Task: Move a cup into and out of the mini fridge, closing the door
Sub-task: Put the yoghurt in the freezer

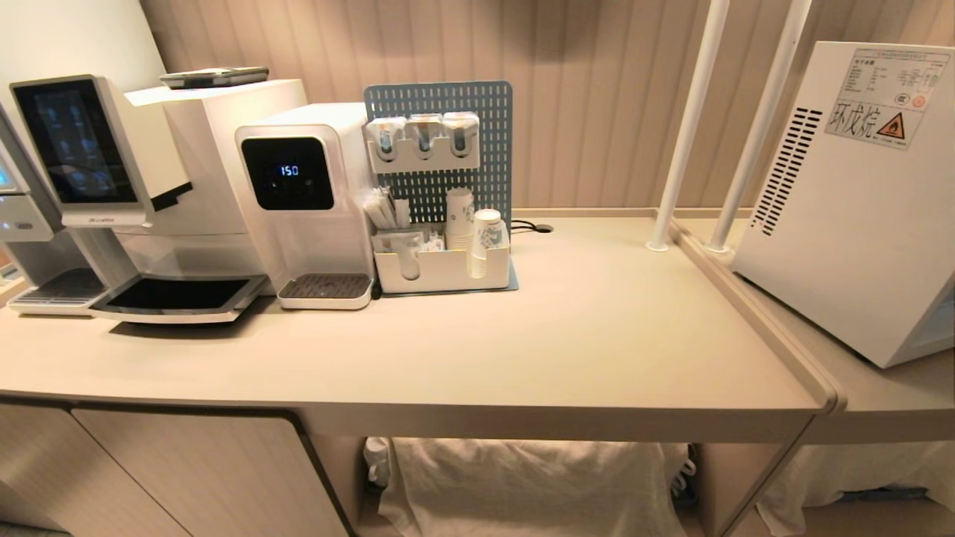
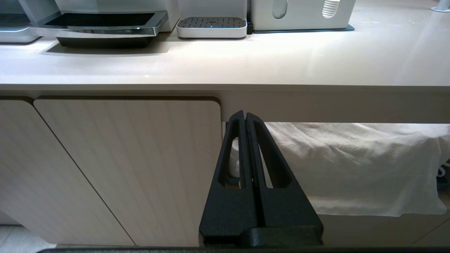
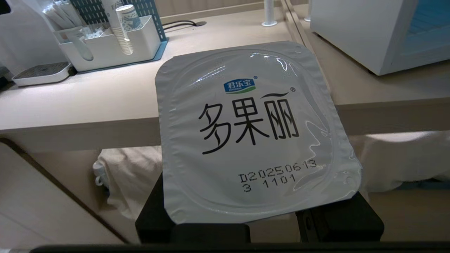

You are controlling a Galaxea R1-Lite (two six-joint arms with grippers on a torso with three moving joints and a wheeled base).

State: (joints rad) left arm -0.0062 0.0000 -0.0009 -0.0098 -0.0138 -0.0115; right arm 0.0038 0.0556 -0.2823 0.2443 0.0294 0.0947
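The cup's square white foil lid, with black lettering and a date code, fills the middle of the right wrist view. My right gripper is shut on the cup, and only its black fingers show from under the lid. It holds the cup in the air in front of the counter's front edge. The white mini fridge stands on the lower counter at the right, showing vent slots and a warning sticker. A strip of its pale blue interior is visible. The door is out of view. My left gripper is shut and empty, low in front of the cabinet.
A coffee machine, a water dispenser and a white organiser with stacked paper cups line the back of the beige counter. Two white poles stand at the step between the counters. White cloth hangs under the counter.
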